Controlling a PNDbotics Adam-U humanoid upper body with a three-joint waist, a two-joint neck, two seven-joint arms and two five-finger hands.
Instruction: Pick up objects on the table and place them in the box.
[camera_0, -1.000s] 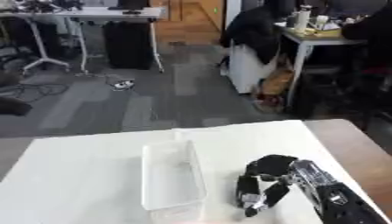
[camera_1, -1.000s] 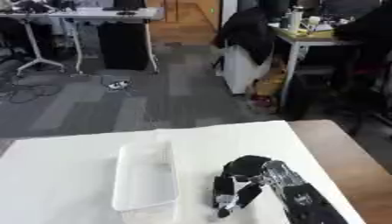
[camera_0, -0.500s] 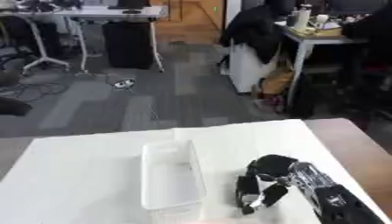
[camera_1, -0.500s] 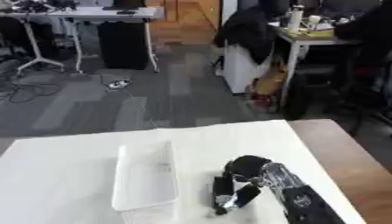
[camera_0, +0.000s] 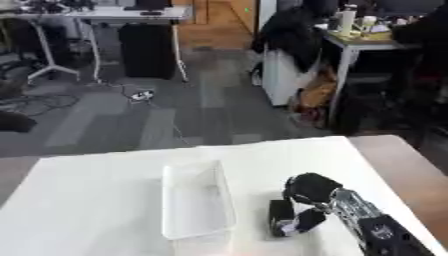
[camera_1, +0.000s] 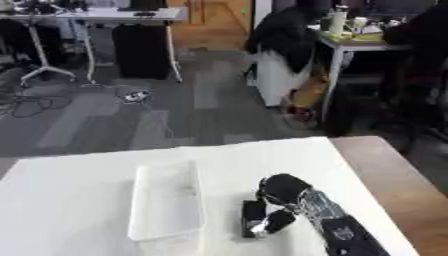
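**Right hand bent down beside the box**

The right hand (camera_0: 308, 196) reaches in from the lower right, its wrist arched, black fingers (camera_0: 282, 217) curled downward onto the white table (camera_0: 96, 200). Whether they pinch anything I cannot tell; something pale glints at their tips. The box (camera_0: 198, 200), a clear, glossy plastic rectangle, lies just left of the hand.

Right hand (camera_1: 282, 199) low over white table (camera_1: 70, 200), fingers curled down. Clear plastic box (camera_1: 165, 205) just beside it, to its left.
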